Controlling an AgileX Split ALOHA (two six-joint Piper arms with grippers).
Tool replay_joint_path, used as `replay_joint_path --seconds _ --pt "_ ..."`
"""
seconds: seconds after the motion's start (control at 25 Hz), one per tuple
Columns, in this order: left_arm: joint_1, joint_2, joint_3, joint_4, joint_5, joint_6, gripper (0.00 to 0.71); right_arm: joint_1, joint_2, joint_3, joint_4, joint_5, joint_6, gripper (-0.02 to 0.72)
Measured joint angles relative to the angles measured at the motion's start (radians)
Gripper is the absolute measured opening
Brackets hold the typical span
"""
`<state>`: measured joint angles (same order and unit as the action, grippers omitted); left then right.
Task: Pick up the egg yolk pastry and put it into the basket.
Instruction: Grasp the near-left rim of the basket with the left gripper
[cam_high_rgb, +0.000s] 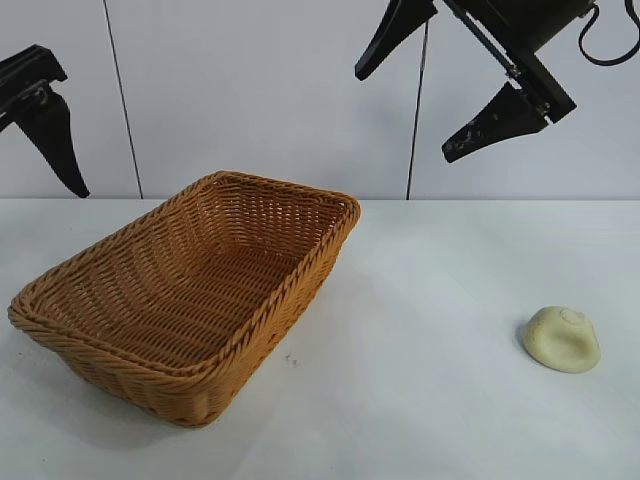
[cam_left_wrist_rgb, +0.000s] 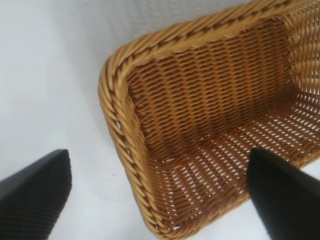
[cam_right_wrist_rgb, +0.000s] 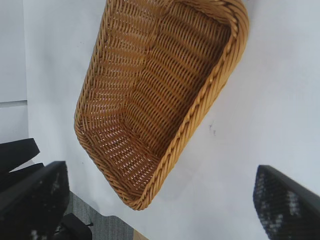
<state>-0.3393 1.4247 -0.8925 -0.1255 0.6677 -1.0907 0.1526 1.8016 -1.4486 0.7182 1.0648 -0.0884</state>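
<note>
Hanging high over the bench (cam_high_rgb: 430, 300), the right jaws (cam_high_rgb: 432, 90) stand wide apart and empty in the exterior view; the pastry (cam_high_rgb: 562, 340) lies well below them on the bench, off toward that arm's side, while the basket (cam_high_rgb: 190, 300) sits well apart toward the left arm. The left jaws (cam_high_rgb: 45, 120) hover beyond the basket's far left corner; their spread cannot be told there

Left wrist view: left jaws (cam_left_wrist_rgb: 160, 190) wide, basket (cam_left_wrist_rgb: 210, 125) beneath them

Right wrist view: right jaws (cam_right_wrist_rgb: 160, 200) wide, basket (cam_right_wrist_rgb: 155, 100) below, beyond their tips

Lab-like test bench, bare white table (cam_high_rgb: 430, 300), plain white panelled wall (cam_high_rgb: 250, 90)
</note>
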Motion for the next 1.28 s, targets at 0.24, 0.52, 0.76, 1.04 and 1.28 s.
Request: replay_joint_path --seconds 0.24,0.52,0.76,1.04,1.28 --pt "0.0 0.082 0.004 -0.001 -0.006 -0.003 0.696 0.0 0.0 0.0 0.0 0.0 0.001 0.694" --pt "0.0 0.159 0.013 -0.028 0.002 -0.004 0.696 0.0 0.0 0.0 0.0 0.001 0.001 0.694" --pt "-0.014 0.225 0.023 -0.084 -0.052 -0.003 0.696 0.0 0.0 0.0 -0.001 0.001 0.001 0.694" --pt "-0.023 0.337 0.027 -0.087 -0.155 -0.023 0.696 0.0 0.0 0.0 -0.001 -0.001 0.001 0.694" --pt "-0.023 0.369 0.027 -0.087 -0.205 -0.026 0.689 0.0 0.0 0.0 -0.001 -0.001 0.001 0.694"
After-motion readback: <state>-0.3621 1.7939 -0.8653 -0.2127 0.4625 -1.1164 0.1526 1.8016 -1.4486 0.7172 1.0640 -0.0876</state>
